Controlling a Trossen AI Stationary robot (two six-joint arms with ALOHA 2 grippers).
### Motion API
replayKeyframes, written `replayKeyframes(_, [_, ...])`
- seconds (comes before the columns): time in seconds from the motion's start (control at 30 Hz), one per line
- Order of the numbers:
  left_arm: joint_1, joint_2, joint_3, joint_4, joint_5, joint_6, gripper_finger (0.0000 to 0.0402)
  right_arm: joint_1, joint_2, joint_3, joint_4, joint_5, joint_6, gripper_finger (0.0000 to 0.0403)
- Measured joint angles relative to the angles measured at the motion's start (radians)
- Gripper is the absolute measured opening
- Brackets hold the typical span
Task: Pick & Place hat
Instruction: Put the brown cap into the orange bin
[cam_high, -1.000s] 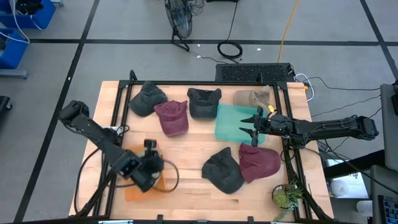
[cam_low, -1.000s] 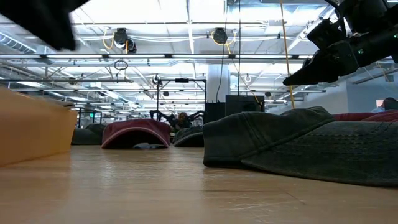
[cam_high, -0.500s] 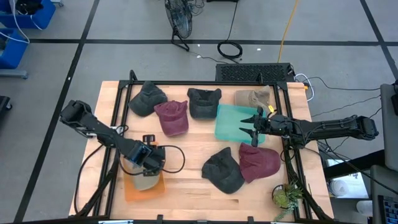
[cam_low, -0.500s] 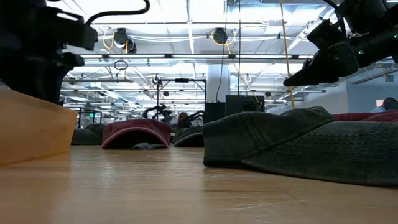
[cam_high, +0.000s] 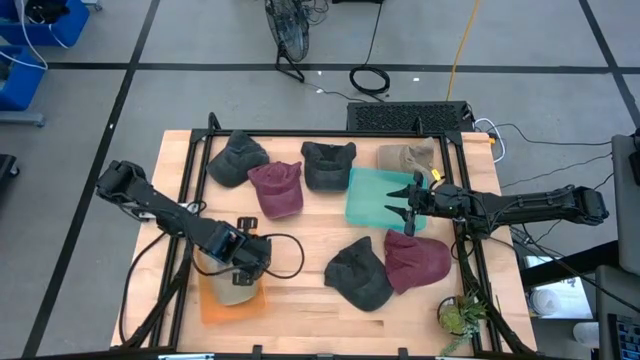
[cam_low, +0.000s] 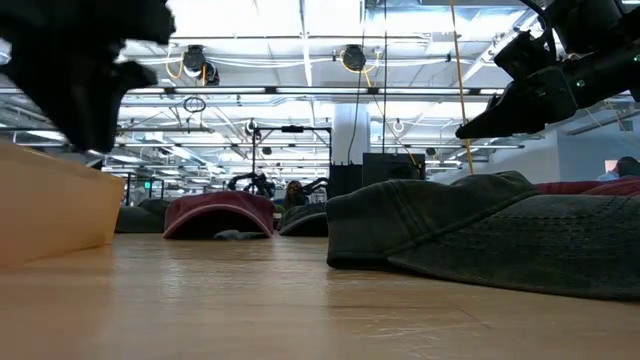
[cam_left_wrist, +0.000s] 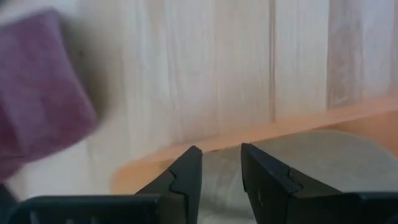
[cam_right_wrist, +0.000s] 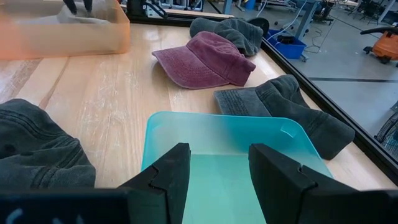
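the left hand (cam_high: 243, 272) stood over the orange bin (cam_high: 232, 296) near the desk's (cam_high: 310, 245) front left corner. its fingers (cam_left_wrist: 186, 180) were a narrow way apart, and the left wrist view showed nothing between them. a beige hat (cam_high: 232, 290) lay inside that bin, directly below the fingers; whether they touched it could not be told. in the low view the bin's wall (cam_low: 50, 205) showed at the left edge of the desk with the dark arm above it.

the right hand (cam_high: 412, 203) hung over the teal bin (cam_high: 375, 197) toward the right edge of the desk, fingers (cam_right_wrist: 168, 171) partly open and holding nothing. the right wrist view showed the inside of the teal bin (cam_right_wrist: 230, 162) bare beneath them.

other hats lay loose on the desk:
- a grey hat (cam_high: 237, 158) near the back left corner
- a maroon hat (cam_high: 277, 188) just beside it
- a dark hat (cam_high: 328, 163) at the back edge, touching the teal bin's corner
- a tan hat (cam_high: 407, 156) at the back, just behind the teal bin
- a second dark hat (cam_high: 362, 272) and a second maroon hat (cam_high: 416, 260) side by side near the front right.

a small plant (cam_high: 462, 315) stood at the front right corner.
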Motion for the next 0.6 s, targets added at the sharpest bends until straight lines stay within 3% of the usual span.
replayKeyframes(0.1, [0.017, 0.0, 0.087, -0.052, -0.05, 0.005, 0.0115, 0.0, 0.0, 0.0, 0.0, 0.0, -0.001, 0.0153])
replayKeyframes(0.33, [0.083, -0.001, 0.222, -0.028, -0.281, 0.0, 0.0115, 0.0, 0.0, 0.0, 0.008, 0.0, -0.002, 0.0153])
replayKeyframes(0.6, [0.203, 0.015, 0.205, 0.22, -0.122, -0.092, 0.0115, 0.0, 0.0, 0.0, 0.012, 0.0, 0.001, 0.0153])
